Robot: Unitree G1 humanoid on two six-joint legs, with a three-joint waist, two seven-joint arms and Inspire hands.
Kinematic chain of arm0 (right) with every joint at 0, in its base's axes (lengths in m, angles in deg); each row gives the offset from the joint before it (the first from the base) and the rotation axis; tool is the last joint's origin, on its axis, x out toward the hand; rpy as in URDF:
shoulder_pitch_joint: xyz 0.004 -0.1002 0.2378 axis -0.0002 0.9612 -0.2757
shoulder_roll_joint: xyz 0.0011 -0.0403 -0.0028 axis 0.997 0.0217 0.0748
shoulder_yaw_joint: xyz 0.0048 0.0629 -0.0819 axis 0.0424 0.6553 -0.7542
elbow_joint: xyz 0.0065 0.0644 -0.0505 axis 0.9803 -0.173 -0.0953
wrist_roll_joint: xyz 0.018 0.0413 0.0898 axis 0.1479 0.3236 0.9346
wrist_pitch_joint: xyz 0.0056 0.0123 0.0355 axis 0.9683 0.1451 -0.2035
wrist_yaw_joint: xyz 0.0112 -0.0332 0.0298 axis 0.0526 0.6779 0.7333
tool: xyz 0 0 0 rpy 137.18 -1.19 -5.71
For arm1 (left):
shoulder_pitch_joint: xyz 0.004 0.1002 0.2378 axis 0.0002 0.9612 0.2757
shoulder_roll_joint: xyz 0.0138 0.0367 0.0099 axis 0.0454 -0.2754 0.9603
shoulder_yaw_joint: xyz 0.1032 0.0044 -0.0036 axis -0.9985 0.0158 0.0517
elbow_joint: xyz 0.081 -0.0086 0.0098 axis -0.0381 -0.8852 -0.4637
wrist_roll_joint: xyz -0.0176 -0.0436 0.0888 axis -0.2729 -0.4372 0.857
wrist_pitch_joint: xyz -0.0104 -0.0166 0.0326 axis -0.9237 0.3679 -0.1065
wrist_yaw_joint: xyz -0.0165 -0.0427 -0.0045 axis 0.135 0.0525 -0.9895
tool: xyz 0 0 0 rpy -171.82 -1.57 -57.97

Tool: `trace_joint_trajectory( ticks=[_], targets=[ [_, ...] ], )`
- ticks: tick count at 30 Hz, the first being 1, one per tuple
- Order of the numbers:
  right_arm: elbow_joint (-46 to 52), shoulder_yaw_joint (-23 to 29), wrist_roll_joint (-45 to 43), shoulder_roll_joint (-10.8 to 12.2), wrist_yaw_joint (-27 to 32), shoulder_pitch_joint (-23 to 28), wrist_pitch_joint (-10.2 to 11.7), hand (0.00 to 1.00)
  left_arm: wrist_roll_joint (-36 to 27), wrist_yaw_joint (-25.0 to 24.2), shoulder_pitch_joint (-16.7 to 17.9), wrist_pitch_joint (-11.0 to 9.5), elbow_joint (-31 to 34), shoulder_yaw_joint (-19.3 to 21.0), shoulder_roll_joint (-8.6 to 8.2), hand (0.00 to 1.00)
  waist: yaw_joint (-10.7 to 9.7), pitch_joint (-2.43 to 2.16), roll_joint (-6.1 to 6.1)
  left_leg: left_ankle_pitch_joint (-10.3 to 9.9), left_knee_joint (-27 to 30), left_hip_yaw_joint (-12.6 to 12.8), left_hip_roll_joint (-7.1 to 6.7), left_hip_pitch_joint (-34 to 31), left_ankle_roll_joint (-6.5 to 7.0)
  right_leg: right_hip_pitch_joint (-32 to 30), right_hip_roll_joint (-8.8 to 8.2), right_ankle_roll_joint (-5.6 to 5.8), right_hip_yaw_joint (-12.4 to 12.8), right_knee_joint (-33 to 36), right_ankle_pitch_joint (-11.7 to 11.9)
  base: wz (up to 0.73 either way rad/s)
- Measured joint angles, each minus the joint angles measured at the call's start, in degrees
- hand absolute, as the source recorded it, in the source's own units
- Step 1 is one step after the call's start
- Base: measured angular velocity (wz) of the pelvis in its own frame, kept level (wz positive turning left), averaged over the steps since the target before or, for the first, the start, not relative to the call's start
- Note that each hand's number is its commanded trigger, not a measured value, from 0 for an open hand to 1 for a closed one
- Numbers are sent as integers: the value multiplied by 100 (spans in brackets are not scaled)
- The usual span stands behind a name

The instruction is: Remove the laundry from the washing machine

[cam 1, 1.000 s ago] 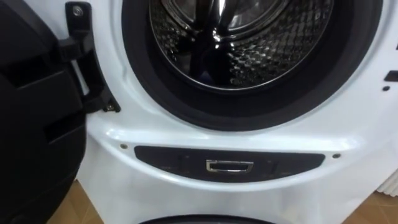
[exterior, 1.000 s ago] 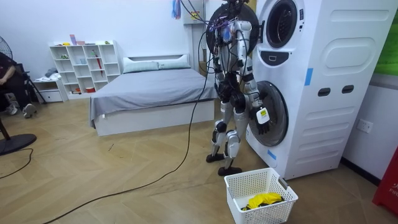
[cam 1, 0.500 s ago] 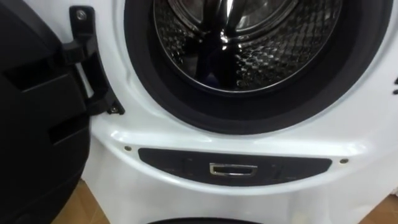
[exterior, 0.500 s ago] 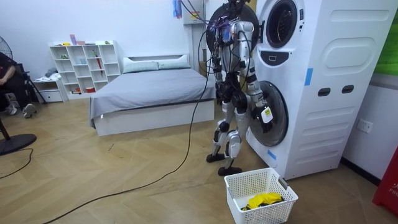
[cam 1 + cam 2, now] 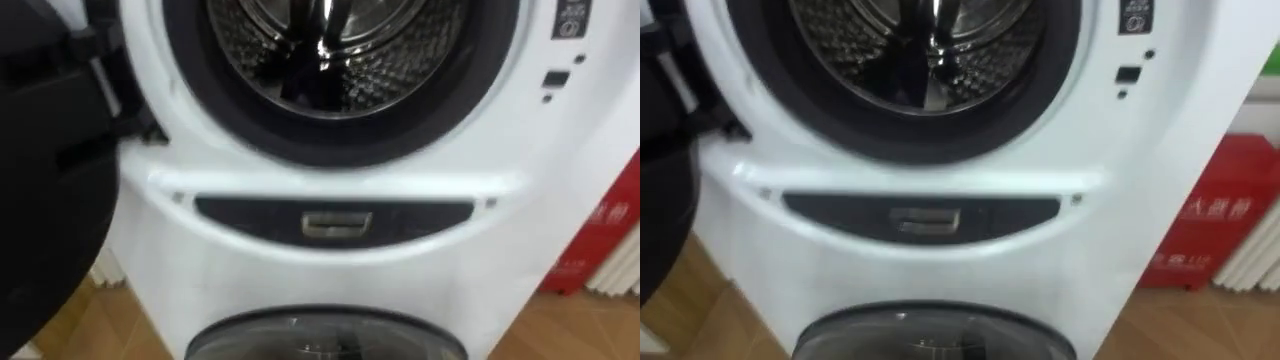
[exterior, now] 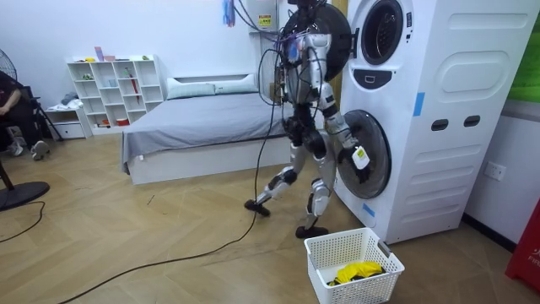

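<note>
Wooden floor: yellow clothes [image 6: 357,272] in basket [image 6: 336,241], below right hand [image 6: 358,168]; grip open.

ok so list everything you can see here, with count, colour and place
washing machine: one stacked unit, white, room view's right
upper door: one, black, open at left
drum: one, steel, upper opening
lower door: one, dark, shut
basket: one, white, floor before machine
cloth: one, yellow, in basket
bed: one, grey, behind robot
shelf: one, white, back wall
red object: one, red, right of machine
person: one, dark clothes, seated far left
right hand: one, dark, beside lower door
</note>
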Motion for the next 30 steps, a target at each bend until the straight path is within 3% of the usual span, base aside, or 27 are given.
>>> trace_joint_trajectory(
  ticks=[1, 2, 3, 4, 6, 7, 8, 9, 10, 12, 13, 14, 15, 17, 18, 19, 21, 23, 25, 30],
  targets=[
    [-2, 0, 8, 26, 1, -45, 1, 0, -2, 6, -62, 9, -2, -43, 3, 0, -13, 5, -8, -231, -311, 4, -11, 73, -9, -130, -47, 19, -32, 41, 55, 14],
    [-11, 2, 14, 52, 1, -127, 4, 0, 1, 4, -170, 6, -2, -201, 0, 0, -91, 12, 20, -586, -963, 9, -13, 174, 34, -304, -108, 75, -110, 14, 235, 38],
    [-13, 7, 28, 64, -4, -177, 8, 0, 8, -1, -304, -13, -4, -366, -7, 0, -121, 18, 39, -806, -1479, 34, -69, 216, 138, -481, -204, 160, -165, -45, 466, 40],
    [-13, 24, 28, 65, -7, -192, 8, 0, 6, -5, -366, -26, -18, -420, -9, 0, -137, 19, 39, -863, -1621, 44, -151, 178, 210, -540, -250, 205, -158, -114, 596, 24],
    [-11, 46, 9, 69, -40, -275, -1, 0, 1, 5, -493, -132, -246, -421, -4, 0, -83, 16, -34, -910, -1691, 239, -501, -150, 497, -661, -466, 386, 43, -675, 1341, -8],
    [-3, 43, 6, 71, -57, -280, -2, 0, 2, 7, -481, -133, -302, -416, 4, 0, -66, 4, -53, -861, -1638, 322, -613, -230, 585, -635, -493, 446, 142, -875, 1575, -37],
    [48, 43, 8, 61, -75, -272, -10, 0, -15, 9, -361, -134, -396, -417, 29, 0, -81, -5, -69, -771, -1561, 535, -782, -333, 751, -549, -576, 616, 317, -1322, 2043, -35],
    [105, 44, 8, 53, -80, -233, -37, 0, -163, 24, -235, -133, -513, -417, 56, 0, -102, -4, -65, -693, -1491, 786, -918, -447, 894, -514, -706, 673, 413, -1328, 2122, -19],
    [106, 53, 1, 45, -76, -203, -53, 0, -205, 32, -196, -127, -598, -417, 50, 0, -164, 13, -4, -670, -1430, 875, -915, -493, 931, -496, -734, 675, 393, -1072, 1924, 19],
    [189, 282, -20, 39, -88, -64, -178, 0, -354, 47, -16, -126, -704, -398, 60, 0, -291, 3, 15, -453, -1442, 1103, -932, -644, 1055, -428, -892, 709, 319, 585, 728, 39],
    [192, 311, -23, 29, -82, -55, -183, 0, -429, 60, 19, -133, -698, -378, 68, 0, -283, 2, 14, -384, -1466, 1187, -933, -671, 1053, -364, -940, 723, 326, 940, 508, 33],
    [189, 311, -17, 17, -80, -24, -191, 0, -440, 103, 75, -136, -707, -347, 93, 0, -252, 5, -45, -234, -1561, 1416, -931, -674, 1038, -141, -1003, 758, 456, 1449, 138, 35],
    [189, 306, -1, 19, -80, 64, -182, 0, -440, 161, 167, -165, -712, -311, 115, 0, -231, 23, -139, -97, -1656, 1565, -934, -661, 1010, 236, -1069, 781, 508, 1625, -141, 35],
    [186, 288, 5, 45, -98, 170, -177, 0, -441, 209, 355, -186, -701, -185, 129, 0, -142, -42, -282, 63, -1790, 1813, -935, -651, 949, 824, -1156, 824, 518, 1543, -468, 15],
    [182, 237, 6, 54, -108, 183, -174, 0, -455, 225, 406, -185, -701, -123, 130, 0, -42, -33, -397, 112, -1758, 1897, -942, -704, 909, 1183, -1166, 872, 571, 1077, -690, -10],
    [182, 222, 4, 64, -125, 183, -172, 0, -489, 221, 432, -190, -701, -88, 131, 0, 41, -51, -426, 143, -1733, 1907, -941, -740, 864, 1290, -1125, 944, 572, 710, -786, -32],
    [183, 192, -13, 81, -210, 141, -125, 0, -669, 215, 532, -237, -730, 163, 87, 0, 297, -58, -447, 251, -1678, 1837, -932, -938, 779, 1514, -926, 902, 496, -324, -832, -57],
    [177, 142, -67, 79, -241, 154, -118, 0, -761, 221, 613, -244, -804, 310, 74, 0, 395, -59, -455, 315, -1668, 1696, -898, -971, 744, 1627, -792, 683, 499, -749, -736, -42],
    [181, 141, -104, 102, -253, 202, -117, 0, -1132, 226, 745, -306, -912, 428, 69, 0, 379, -63, -476, 353, -1689, 1497, -842, -919, 709, 1800, -647, 627, 497, -1042, -570, -14],
    [338, 127, -422, 102, -255, 237, -105, 0, -1336, 234, 902, -312, -910, 606, 24, 0, 414, -57, -566, 378, -1716, 1374, -804, -931, 673, 1913, -542, 595, 479, -1310, -448, 2]
  ],
)
